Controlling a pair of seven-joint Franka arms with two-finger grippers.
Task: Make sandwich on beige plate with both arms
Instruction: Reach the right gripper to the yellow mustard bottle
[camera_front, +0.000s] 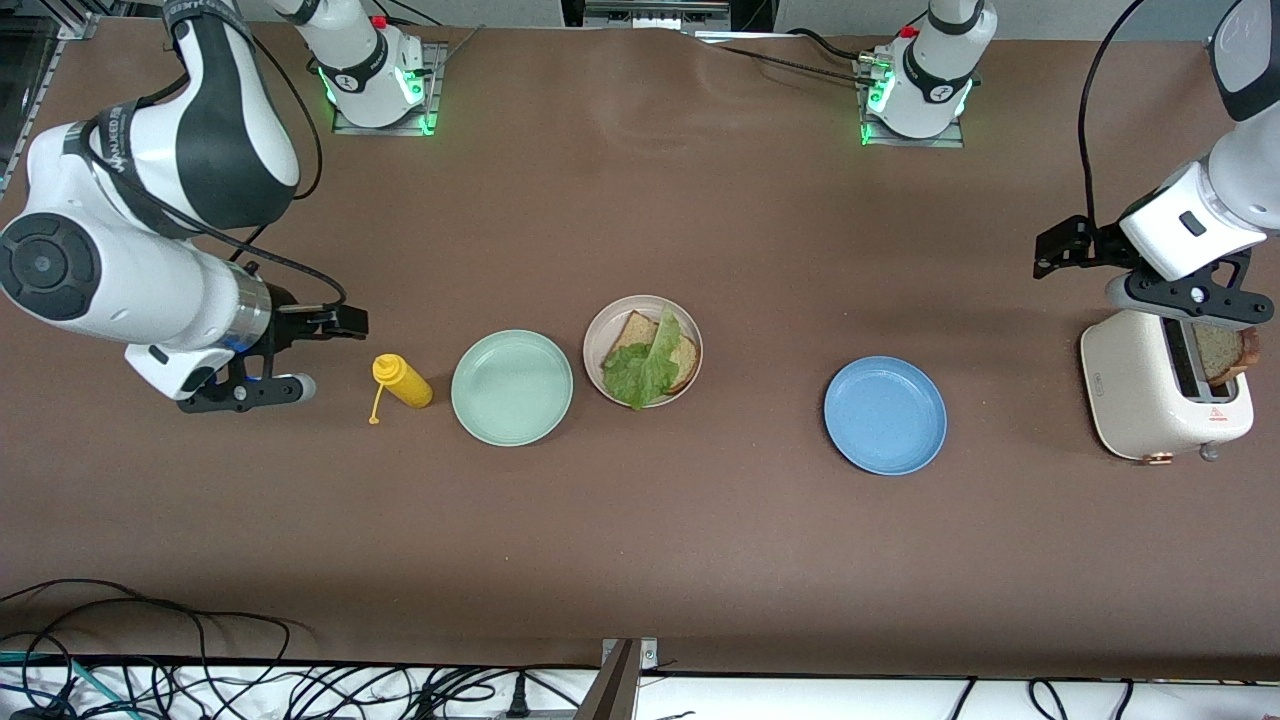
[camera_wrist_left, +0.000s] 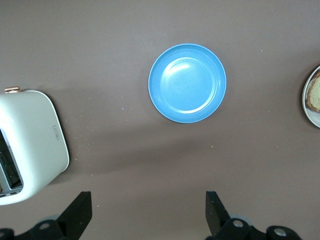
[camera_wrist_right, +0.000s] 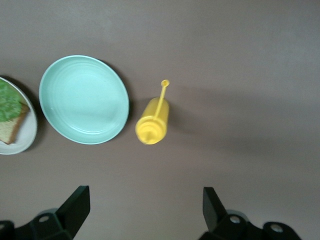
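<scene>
1. Worktop (camera_front: 640, 560): brown sheet. Laid out in a rough row along it, from the right arm's end to the left arm's end: yellow squeeze bottle, mint-green plate, beige plate, blue plate, toaster.
2. Beige plate (camera_front: 598, 330): near mid-worktop, just beside the mint-green plate (camera_front: 511, 387) and a little farther from the front camera than it. Its edge shows in both wrist views.
3. Sandwich, part-built: one bread slice (camera_front: 627, 338) lies flat on the beige plate, with a ruffled lettuce leaf (camera_front: 645, 368) over it. The leaf's lower end reaches the plate's rim. No top slice on it.
4. Second bread slice (camera_front: 1220, 352): stands in a slot of the white toaster (camera_front: 1140, 395) at the left arm's end, sticking up out of it.
5. Blue plate (camera_front: 885, 414): bare, between the beige plate and the toaster, well apart from both.
6. Yellow squeeze bottle (camera_front: 404, 381): stands upright, cap hanging off on its strap, just beside the mint-green plate toward the right arm's end.
7. Left hand (camera_front: 1195, 300): up over the toaster. Fingers (camera_wrist_left: 80, 210) spread wide, nothing between them.
8. Right hand (camera_front: 245, 390): over bare worktop beside the bottle. Fingers (camera_wrist_right: 75, 205) spread wide, holding nothing.
</scene>
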